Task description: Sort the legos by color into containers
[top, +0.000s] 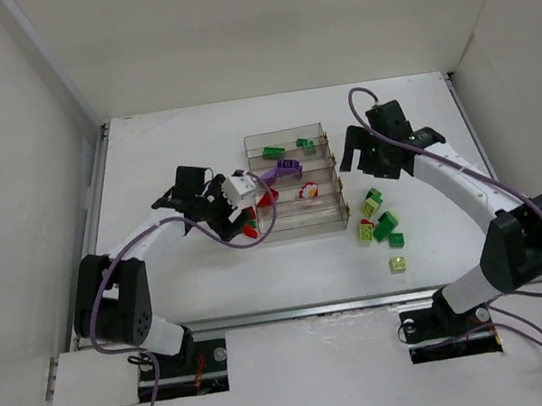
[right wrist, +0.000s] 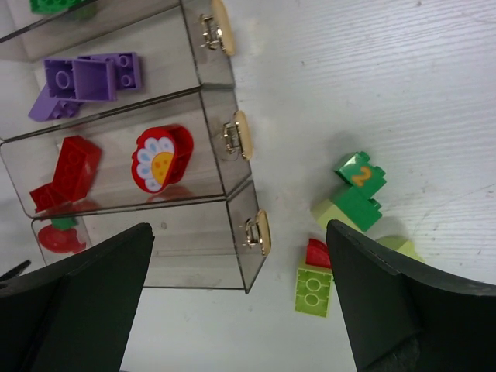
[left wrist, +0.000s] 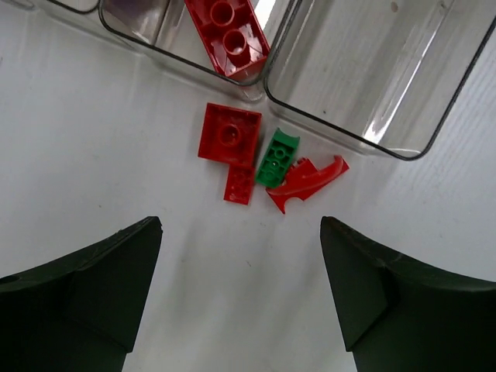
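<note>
Legos [top: 386, 225] lie loose on the table [top: 164, 157] at both ends of the tray [right wrist: 203, 163]. Off its left end, a red square [left wrist: 229, 135], a small red plate [left wrist: 239, 186], a green piece [left wrist: 277, 157] and a curved red piece [left wrist: 306, 183] cluster closely, just ahead of my left gripper [left wrist: 241, 232]. Its jaws are wide apart and hold nothing. My right gripper [right wrist: 239, 232], jaws likewise apart and bare, hovers by the right end, near a green brick [right wrist: 359, 174] and a lime brick [right wrist: 314, 291]. Inside the tray, green bricks [top: 273, 152] sit in the far row, purple bricks [right wrist: 91, 77] in the next and a red brick [right wrist: 74, 167] in the third.

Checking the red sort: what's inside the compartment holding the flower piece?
Beside the flower piece, a red brick and seemingly a smaller red bit. Anything under them is covered.
</note>
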